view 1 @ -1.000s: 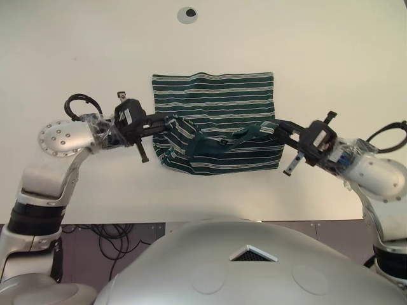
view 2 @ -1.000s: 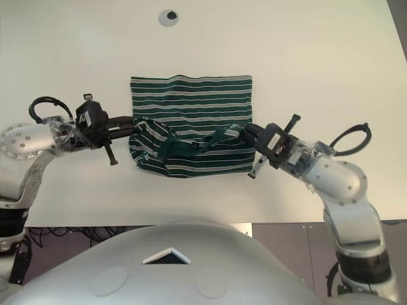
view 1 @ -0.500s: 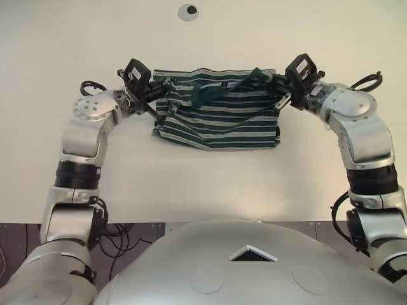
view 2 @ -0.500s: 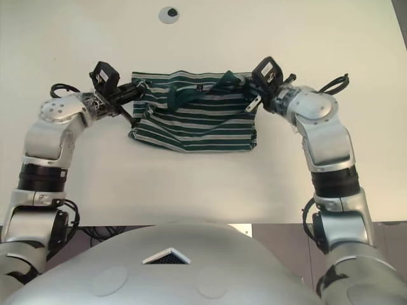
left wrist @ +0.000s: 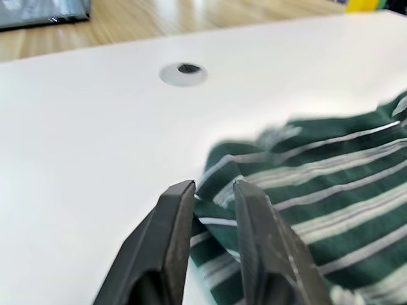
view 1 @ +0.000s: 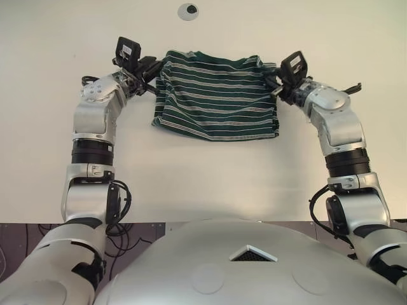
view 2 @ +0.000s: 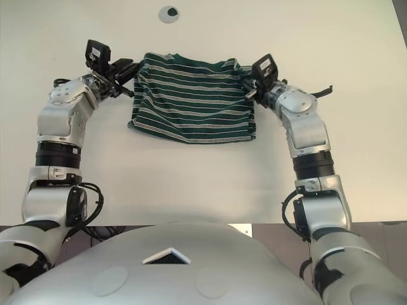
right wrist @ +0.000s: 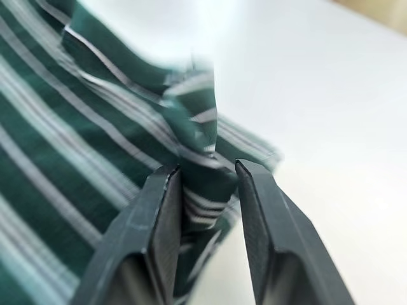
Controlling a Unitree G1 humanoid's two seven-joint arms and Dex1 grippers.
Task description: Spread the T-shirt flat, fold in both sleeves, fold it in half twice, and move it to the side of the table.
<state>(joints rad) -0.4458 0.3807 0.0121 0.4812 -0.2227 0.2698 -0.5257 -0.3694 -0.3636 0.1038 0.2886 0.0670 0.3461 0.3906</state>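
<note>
The T-shirt [view 1: 216,95], dark green with thin white stripes, lies folded into a rough rectangle on the white table [view 1: 210,178]. My left gripper [view 1: 152,67] is part open at its far left corner, with striped cloth between the dark fingers [left wrist: 175,216]. At the far right corner, my right gripper [view 1: 270,75] is part open at a bunched bit of the cloth [right wrist: 203,159]. The near edge of the shirt rests on the table, slightly wavy. Both arms are stretched far forward.
A round grey cable hole [view 1: 187,11] sits in the table just beyond the shirt. The table's front edge [view 1: 203,220] runs close to my body, with cables hanging below it at the left. Bare white table surrounds the shirt on all sides.
Both grippers carried the shirt's raised edge from the near side over to the far side, laying it over the rest. The folded shirt now sits a little farther away.
</note>
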